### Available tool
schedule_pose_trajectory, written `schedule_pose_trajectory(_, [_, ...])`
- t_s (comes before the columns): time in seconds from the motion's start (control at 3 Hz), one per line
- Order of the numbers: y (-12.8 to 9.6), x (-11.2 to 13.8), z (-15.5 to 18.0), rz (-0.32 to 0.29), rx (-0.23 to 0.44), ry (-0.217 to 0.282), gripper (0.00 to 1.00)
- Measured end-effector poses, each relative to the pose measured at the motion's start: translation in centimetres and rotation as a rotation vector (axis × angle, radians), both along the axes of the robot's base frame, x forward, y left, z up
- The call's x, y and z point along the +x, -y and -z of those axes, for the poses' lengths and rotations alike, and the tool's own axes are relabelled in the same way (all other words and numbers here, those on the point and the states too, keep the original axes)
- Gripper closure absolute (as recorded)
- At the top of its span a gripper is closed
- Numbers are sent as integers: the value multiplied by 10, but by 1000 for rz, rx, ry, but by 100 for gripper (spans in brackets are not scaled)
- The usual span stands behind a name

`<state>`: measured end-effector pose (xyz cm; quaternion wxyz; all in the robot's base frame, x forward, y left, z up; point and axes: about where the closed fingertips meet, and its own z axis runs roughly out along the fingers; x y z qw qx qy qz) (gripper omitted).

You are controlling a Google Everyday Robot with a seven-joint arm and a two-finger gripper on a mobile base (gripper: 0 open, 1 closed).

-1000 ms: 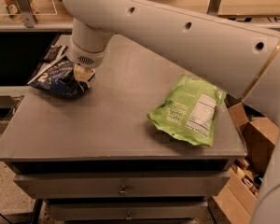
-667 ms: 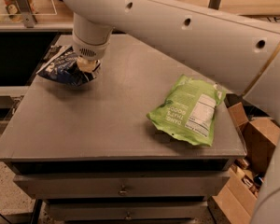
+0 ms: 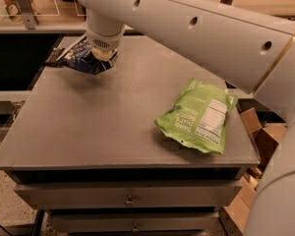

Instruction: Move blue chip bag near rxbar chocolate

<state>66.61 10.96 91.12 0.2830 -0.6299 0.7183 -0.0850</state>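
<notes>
Fingers (image 3: 107,54) of gripper (image 3: 101,58) around one blue chip bag (image 3: 81,62), back-left; one green bag (image 3: 196,114).

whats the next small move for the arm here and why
Probably lower the blue chip bag and release it. The gripper holds it, seemingly just off the table, at the far left corner in this view, already right beside the dark rxbar chocolate at the edge.

The white arm (image 3: 201,31) stretched in from the right across the far side of the tabletop (image 3: 103,127), its ribbed wrist (image 3: 104,34) pointing down at a slant. The tool (image 3: 104,57) hung over the far left corner, fingers pinched on the blue chip bag (image 3: 83,62).
</notes>
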Motion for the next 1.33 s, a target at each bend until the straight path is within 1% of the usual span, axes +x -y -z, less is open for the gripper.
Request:
schedule_pose_trajectory(0.33, [12,21,2,10,29,29,100])
schedule_pose_trajectory(0.67, [15,39,12,16,66,48,84])
schedule_pose_trajectory(1.33, [6,62,41,38,112,56,38])
